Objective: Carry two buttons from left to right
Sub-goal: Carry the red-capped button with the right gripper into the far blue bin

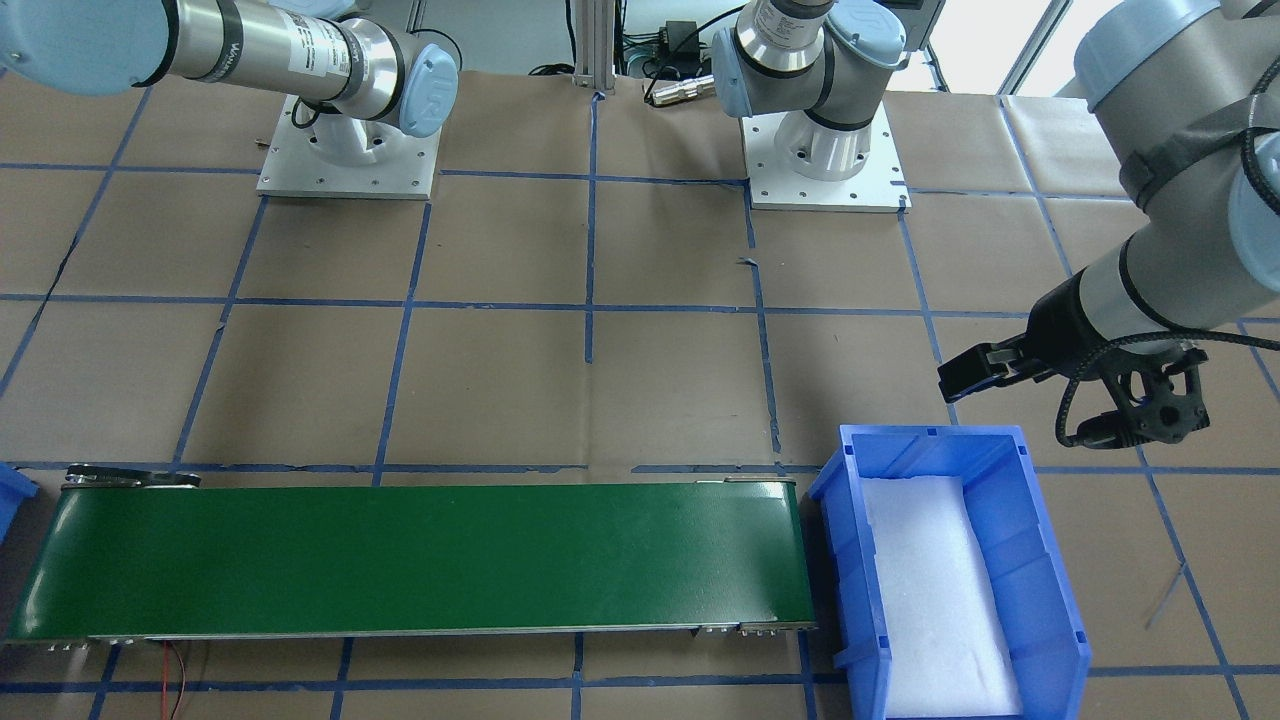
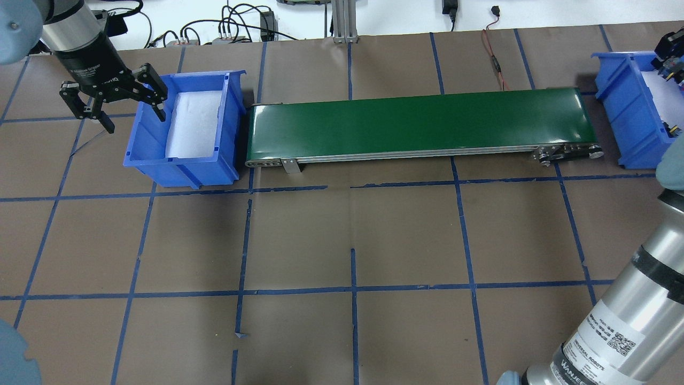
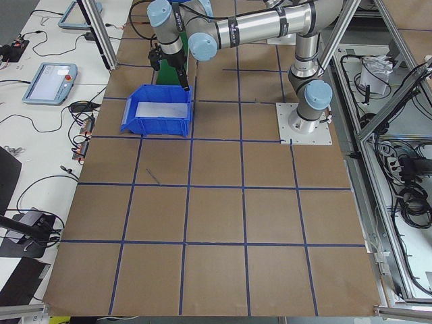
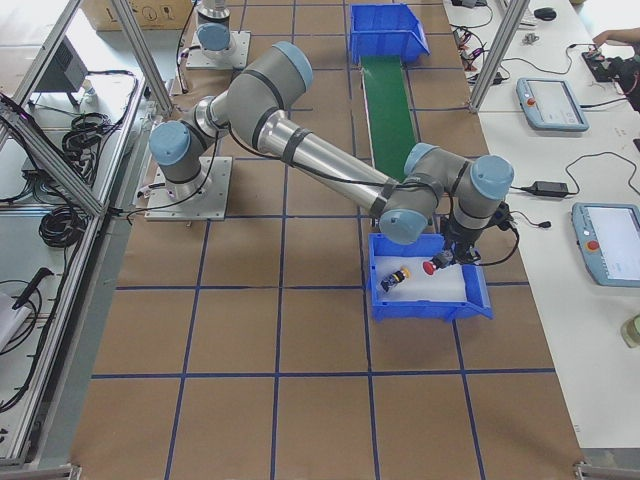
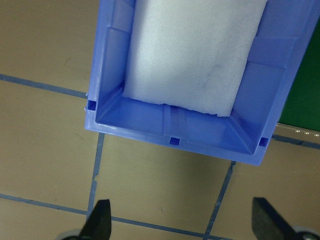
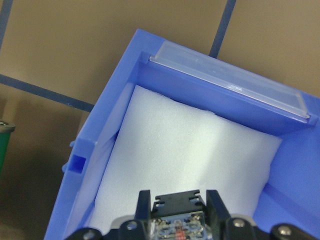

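The red button (image 4: 433, 266) is above the right blue bin (image 4: 478, 300), with my right gripper (image 6: 178, 216) shut on it. Its grey contact block (image 6: 177, 223) shows between the fingers in the right wrist view, above white foam. The yellow button (image 4: 398, 277) lies on its side on that foam, left of the red one. My left gripper (image 2: 134, 122) hangs open and holds nothing at the outer end of the left blue bin (image 2: 181, 166). In the left wrist view its fingertips (image 5: 101, 220) are spread wide over the brown table. The left bin holds only a white foam pad (image 5: 195, 55).
A green conveyor belt (image 2: 417, 123) lies between the two bins, with nothing on it. The table is brown paper with a blue tape grid (image 2: 352, 291). Both arm bases (image 1: 825, 150) stand at the robot's side. Cables (image 2: 224, 29) run along the far edge.
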`<action>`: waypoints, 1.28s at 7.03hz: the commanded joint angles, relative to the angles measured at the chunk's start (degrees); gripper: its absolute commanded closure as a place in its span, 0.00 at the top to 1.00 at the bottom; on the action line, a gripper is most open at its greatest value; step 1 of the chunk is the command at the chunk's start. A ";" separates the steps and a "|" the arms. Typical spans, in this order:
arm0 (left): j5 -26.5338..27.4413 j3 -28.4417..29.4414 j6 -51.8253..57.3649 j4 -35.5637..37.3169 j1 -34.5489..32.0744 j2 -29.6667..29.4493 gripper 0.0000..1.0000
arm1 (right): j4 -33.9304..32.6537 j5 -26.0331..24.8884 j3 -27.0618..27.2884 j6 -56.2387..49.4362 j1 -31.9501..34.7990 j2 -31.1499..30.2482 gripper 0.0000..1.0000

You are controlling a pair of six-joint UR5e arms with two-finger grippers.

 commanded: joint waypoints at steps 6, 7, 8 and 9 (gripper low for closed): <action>-1.70 0.31 -2.87 0.52 -0.27 0.02 1.00 | -3.24 0.97 0.06 -0.91 -1.78 4.21 0.09; -1.44 1.01 -2.86 2.01 -0.18 -0.25 1.00 | -3.24 1.06 0.06 -0.91 -1.78 4.30 0.09; -1.00 0.67 -2.86 5.16 -0.09 -0.60 1.00 | -3.33 2.02 0.06 -1.00 -1.78 4.39 0.09; -0.91 0.06 -2.86 6.06 -0.18 -0.60 1.00 | -3.42 2.03 0.06 -0.91 -1.78 4.48 0.09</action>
